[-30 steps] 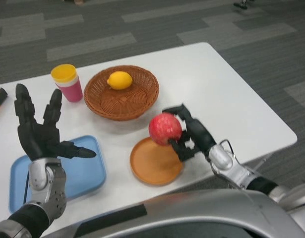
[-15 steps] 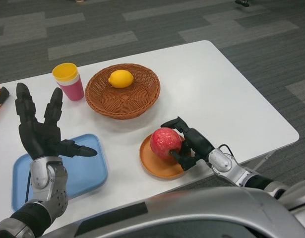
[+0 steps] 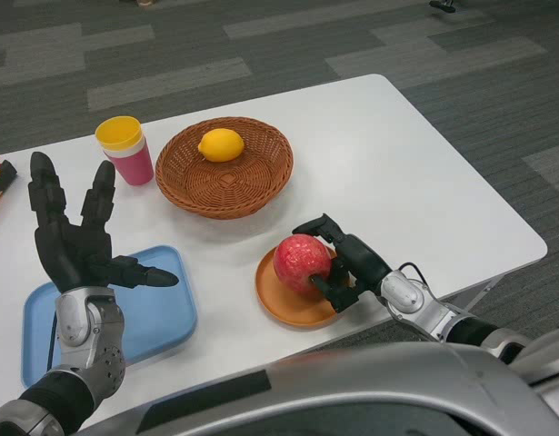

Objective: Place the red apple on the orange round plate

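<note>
The red apple (image 3: 302, 262) sits low over the orange round plate (image 3: 293, 304) near the table's front edge, and I cannot tell whether it touches the plate. My right hand (image 3: 347, 263) grips the apple from its right side, fingers wrapped around it. My left hand (image 3: 79, 245) is raised at the left, above the blue tray, fingers spread and holding nothing.
A wicker basket (image 3: 226, 168) with a lemon (image 3: 221, 144) stands behind the plate. A pink cup with a yellow lid (image 3: 124, 150) is at the back left. A blue tray (image 3: 124, 318) lies at the front left. The table edge runs close to the plate.
My right hand has lowered the apple down over the plate, and the plate has shifted slightly right. In the last half second almost nothing moved. The left hand stayed raised.
</note>
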You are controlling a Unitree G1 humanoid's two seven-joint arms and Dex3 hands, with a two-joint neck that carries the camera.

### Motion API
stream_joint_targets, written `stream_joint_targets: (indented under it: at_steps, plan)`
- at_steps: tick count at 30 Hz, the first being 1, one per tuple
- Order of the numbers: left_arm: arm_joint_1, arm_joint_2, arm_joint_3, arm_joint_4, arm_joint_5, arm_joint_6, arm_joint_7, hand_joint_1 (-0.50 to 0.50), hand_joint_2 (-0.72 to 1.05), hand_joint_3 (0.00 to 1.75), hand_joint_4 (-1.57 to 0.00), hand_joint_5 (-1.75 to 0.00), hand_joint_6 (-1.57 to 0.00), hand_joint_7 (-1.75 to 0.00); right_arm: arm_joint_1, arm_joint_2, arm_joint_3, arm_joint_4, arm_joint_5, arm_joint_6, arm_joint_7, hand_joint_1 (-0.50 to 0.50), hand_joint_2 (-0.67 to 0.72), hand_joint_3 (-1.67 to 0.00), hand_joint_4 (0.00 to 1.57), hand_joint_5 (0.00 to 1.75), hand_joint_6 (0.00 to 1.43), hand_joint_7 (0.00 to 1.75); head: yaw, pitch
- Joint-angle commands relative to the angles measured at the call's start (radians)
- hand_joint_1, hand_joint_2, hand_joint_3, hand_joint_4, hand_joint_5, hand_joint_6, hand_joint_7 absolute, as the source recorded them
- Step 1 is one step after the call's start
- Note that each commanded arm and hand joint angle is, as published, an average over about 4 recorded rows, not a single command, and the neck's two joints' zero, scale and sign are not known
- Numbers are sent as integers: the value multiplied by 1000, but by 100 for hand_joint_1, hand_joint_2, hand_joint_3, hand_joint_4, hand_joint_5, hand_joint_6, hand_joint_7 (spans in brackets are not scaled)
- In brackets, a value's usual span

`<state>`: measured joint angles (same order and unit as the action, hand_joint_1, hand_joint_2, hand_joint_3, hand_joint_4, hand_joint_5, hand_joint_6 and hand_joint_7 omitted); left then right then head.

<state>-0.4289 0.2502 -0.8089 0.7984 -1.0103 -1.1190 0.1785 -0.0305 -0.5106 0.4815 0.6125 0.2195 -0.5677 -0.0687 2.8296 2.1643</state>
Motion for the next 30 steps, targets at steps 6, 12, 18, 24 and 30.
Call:
stream_joint_targets:
  at_steps: [6, 12, 18, 24, 30]
  plan:
    - [6, 9, 5, -1, 1, -4, 2, -48, -55, 9, -67, 0, 0, 0, 6, -8, 12, -3, -5, 10, 7, -45, -59, -155, 50, 126, 69, 133, 2, 5]
    - [6, 9, 5, -1, 1, -4, 2, -48, -55, 9, -67, 0, 0, 0, 8, -15, 12, -8, -6, -3, 7, -42, -59, -147, 10, 36, 27, 84, 0, 5]
    - [6, 9, 5, -1, 2, -4, 2, -48, -55, 9, -67, 0, 0, 0, 8, -20, 11, -8, -6, -10, 7, -42, -41, -61, 0, 0, 3, 28, 0, 6]
    - [6, 9, 5, -1, 2, -4, 2, -48, -55, 9, -67, 0, 0, 0, 9, -21, 11, -8, -6, -17, 6, -42, -5, -20, 0, 0, 0, 10, -3, 6]
    - [6, 9, 5, -1, 1, -4, 2, -48, -55, 9, -67, 0, 0, 0, 9, -22, 11, -8, -6, -21, 6, -42, 9, -16, 0, 0, 0, 7, -3, 6]
